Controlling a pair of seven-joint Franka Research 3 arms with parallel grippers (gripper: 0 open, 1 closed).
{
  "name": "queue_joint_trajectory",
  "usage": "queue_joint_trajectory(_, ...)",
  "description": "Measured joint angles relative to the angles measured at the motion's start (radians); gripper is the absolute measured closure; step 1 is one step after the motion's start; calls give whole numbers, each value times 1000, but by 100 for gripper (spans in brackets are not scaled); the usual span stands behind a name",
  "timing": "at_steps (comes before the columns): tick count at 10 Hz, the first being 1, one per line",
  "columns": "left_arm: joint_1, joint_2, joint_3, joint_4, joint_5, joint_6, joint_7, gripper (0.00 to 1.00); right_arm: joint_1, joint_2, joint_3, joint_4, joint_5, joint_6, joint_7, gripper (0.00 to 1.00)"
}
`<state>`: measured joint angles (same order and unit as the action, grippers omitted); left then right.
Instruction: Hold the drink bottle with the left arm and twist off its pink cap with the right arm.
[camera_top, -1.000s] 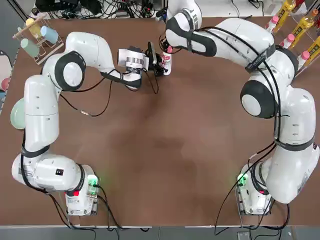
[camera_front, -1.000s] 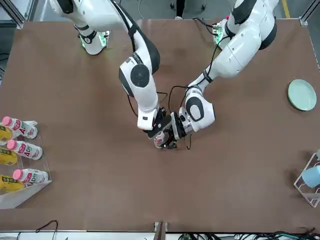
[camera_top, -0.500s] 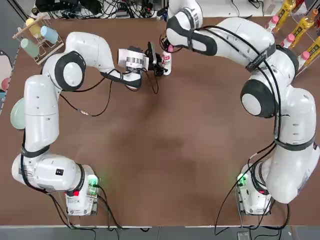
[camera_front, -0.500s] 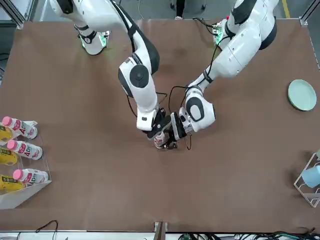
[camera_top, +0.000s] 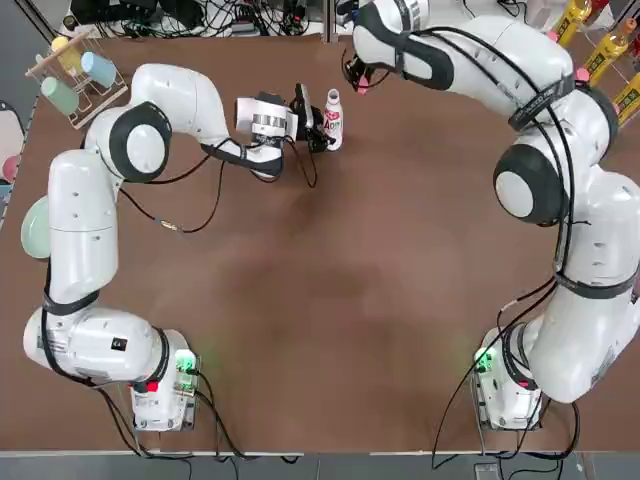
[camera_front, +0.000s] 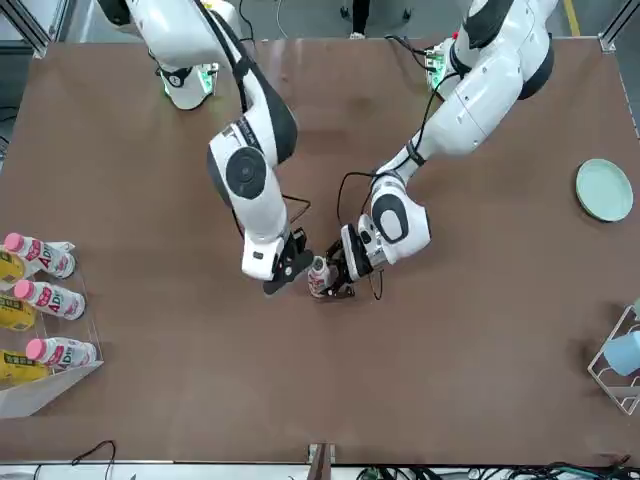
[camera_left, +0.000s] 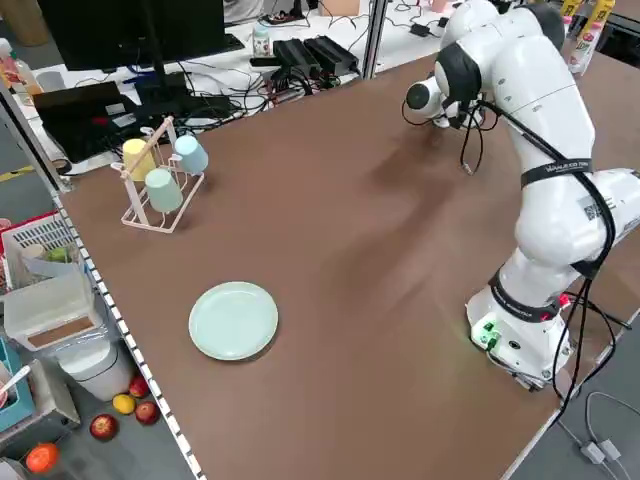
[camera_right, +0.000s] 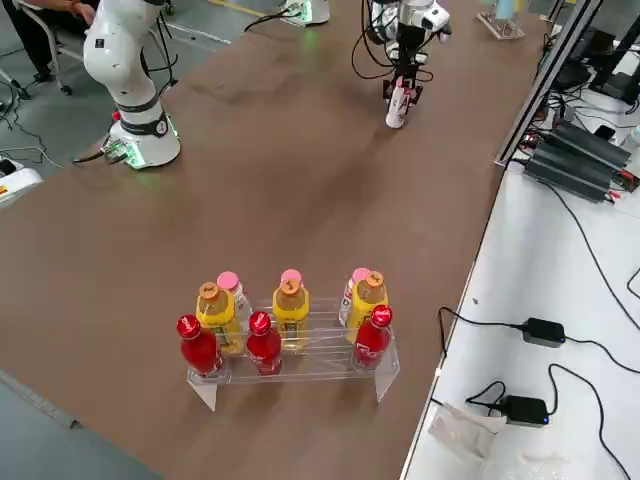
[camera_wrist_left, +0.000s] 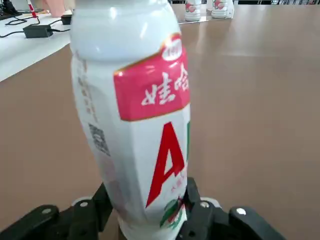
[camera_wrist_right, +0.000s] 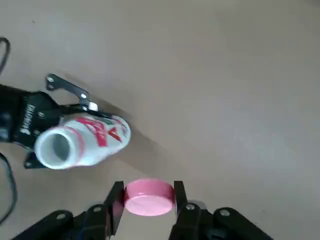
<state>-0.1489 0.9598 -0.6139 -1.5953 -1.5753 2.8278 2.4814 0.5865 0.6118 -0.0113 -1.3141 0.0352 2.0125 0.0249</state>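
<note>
Between the right gripper's (camera_wrist_right: 145, 200) two black fingers sits the pink cap (camera_wrist_right: 148, 196), pinched on both sides and clear of the bottle. Beyond the fingertips in the right wrist view, the drink bottle (camera_wrist_right: 82, 139) is held by the left gripper above the brown table (camera_wrist_right: 225, 75) with its neck open and uncapped, the mouth a bare white ring. From overhead the right gripper (camera_top: 358, 78) hangs apart from the bottle, off toward the table's far edge, with the cap (camera_top: 361, 85) showing as a pink speck at its tip.

The left gripper (camera_wrist_left: 150, 212) is clamped on the lower body of the drink bottle (camera_wrist_left: 135, 125), one finger on each side, the red-pink label facing the wrist camera. The bottle rises upright from between the jaws. Overhead, the left gripper (camera_top: 315, 127) reaches in sideways and the bottle (camera_top: 332, 119) stands just past its fingers.

Farther out, well apart from both grippers, a clear rack (camera_right: 300, 355) near the table's edge holds yellow, red and pink-capped bottles. A pale green plate (camera_left: 233, 320) and a wire stand of coloured cups (camera_left: 160, 175) lie on the left arm's side.
</note>
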Motion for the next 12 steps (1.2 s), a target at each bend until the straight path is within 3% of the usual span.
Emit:
queue_joint_trajectory(5,0,0,0,0,0,0,0,40,-99,-81,-1,-207,0,-1,-148,54)
queue_joint_trajectory(10,-1,0,0,0,0,0,0,39,-112,-46,5,-270,0,121,-156,54)
queue_joint_trajectory(12,-2,0,2,3,0,0,0,24,-110,20,8,-274,0,182,-156,54)
